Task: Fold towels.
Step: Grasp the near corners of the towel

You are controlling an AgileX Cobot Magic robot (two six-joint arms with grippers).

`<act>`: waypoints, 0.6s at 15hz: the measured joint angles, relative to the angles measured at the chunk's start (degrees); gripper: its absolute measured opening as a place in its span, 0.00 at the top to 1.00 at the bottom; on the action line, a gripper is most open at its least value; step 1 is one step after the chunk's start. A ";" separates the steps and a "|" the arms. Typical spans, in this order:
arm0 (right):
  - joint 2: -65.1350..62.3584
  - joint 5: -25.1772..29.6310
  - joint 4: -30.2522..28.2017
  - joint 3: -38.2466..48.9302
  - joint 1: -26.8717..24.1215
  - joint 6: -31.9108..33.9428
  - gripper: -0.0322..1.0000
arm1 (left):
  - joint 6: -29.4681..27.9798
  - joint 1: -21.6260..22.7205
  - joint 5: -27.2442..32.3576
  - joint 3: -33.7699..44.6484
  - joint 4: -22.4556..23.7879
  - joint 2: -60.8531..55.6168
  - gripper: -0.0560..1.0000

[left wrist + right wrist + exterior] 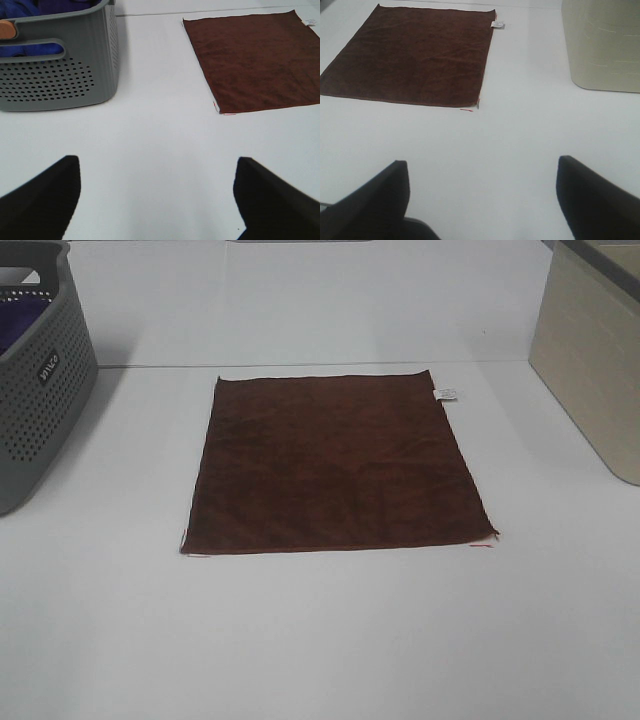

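A dark reddish-brown square towel lies flat and unfolded on the white table, with a small white tag at its far right edge. It also shows in the left wrist view and the right wrist view. Neither arm shows in the exterior high view. My left gripper is open and empty over bare table, well to the left of the towel and in front of it. My right gripper is open and empty over bare table, near the towel's front right corner.
A grey perforated basket stands at the far left and holds purple and blue cloth. A beige bin stands at the far right. White table stretches in front of the towel.
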 joint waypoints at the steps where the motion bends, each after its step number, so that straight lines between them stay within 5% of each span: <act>1: 0.00 0.00 0.00 0.00 0.00 0.00 0.23 | 0.00 0.00 0.00 0.00 0.00 0.00 0.20; 9: 0.00 0.00 0.00 0.00 0.00 0.00 0.23 | 0.00 0.00 0.00 0.00 0.00 0.00 0.20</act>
